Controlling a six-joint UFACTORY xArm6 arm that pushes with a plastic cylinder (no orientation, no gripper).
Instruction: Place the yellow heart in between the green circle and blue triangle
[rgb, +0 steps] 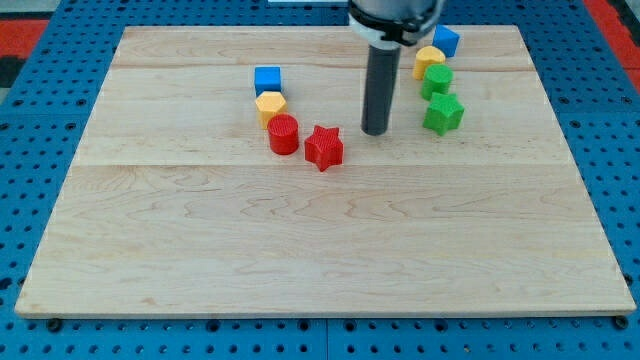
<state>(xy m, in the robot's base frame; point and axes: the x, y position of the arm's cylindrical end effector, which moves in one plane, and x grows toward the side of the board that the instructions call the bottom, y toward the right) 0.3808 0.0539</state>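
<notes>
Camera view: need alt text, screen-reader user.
My tip rests on a wooden board, between a red star block on the view's left and a green star block on the right. Above the green star sit a green circle block, yellow heart block and blue triangle block.

A: From where does the one camera look?

B: From above and in front of the tabletop (320, 250), tilted down. The near edge runs wide along the view's bottom; the far edge is narrower near the view's top.

A: How near is it?

B: Far enough to take in the whole tabletop, with blue pegboard (40, 200) showing around it. The rod enters from the view's top, and my tip (375, 132) shows.
</notes>
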